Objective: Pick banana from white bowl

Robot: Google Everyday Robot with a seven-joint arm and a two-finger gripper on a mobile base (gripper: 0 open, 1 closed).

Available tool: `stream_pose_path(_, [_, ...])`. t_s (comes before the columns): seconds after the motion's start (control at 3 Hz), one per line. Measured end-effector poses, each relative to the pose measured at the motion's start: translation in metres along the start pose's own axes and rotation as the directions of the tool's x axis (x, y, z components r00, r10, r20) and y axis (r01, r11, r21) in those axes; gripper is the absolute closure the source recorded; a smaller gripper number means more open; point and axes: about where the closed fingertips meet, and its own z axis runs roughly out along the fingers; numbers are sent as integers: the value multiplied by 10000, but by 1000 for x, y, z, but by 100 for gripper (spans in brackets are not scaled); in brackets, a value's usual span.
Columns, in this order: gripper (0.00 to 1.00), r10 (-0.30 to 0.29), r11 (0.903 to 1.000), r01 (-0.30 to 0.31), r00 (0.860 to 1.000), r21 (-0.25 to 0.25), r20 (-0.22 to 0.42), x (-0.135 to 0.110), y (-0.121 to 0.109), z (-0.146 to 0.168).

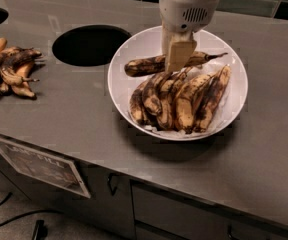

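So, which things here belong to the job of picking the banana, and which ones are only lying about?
For the job: long dark banana over the bowl's back; white bowl; claw, holding that banana up.
Just lying about: yellower bananas in the bowl; bunch on the counter, left; round hole.

My hand (176,64) held the banana (141,66) up over the white bowl's (143,43) far half. Nearer me, piled bananas (184,101) blocked the way; left of the hand lay bare bowl, then a hole (90,45) in the tabletop (59,124).
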Motion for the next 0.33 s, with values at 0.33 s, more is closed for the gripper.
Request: stream_pose_path(0.33, [100, -20, 9974, 23, 10000, 717, -48, -5, 7, -29])
